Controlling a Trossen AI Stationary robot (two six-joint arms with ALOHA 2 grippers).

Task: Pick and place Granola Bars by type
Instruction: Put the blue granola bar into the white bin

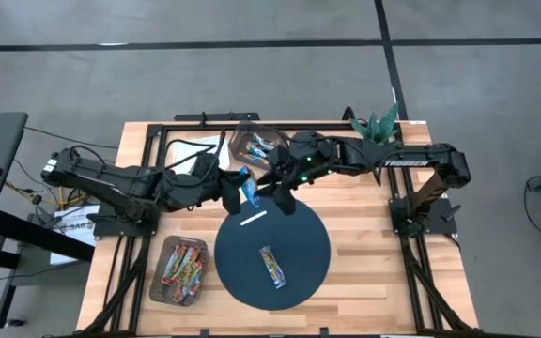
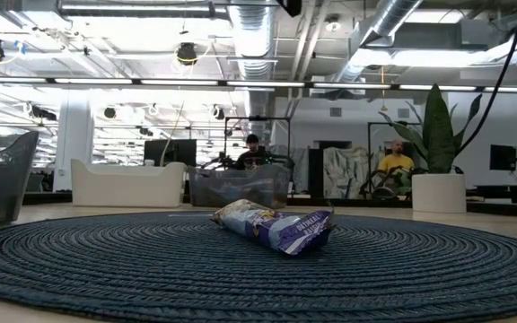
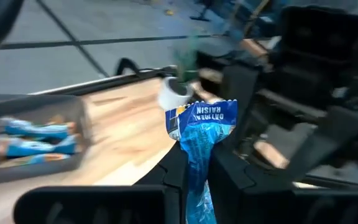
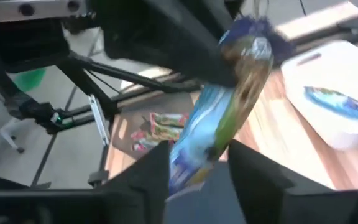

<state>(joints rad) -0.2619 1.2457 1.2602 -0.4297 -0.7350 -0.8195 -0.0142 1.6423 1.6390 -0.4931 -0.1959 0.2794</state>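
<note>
Grippers meet above mat's far edge: left gripper (image 3: 197,180) clamped on blue granola bar (image 3: 201,143); right gripper (image 4: 194,171) jaws apart around it. High and low views show purple bar (image 2: 276,229) on round mat (image 2: 106,269).

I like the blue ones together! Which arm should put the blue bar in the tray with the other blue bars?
Probably left: the left fingers pinch the blue foil-wrapped granola bar, and the dark tray of blue bars sits close beside them.
</note>
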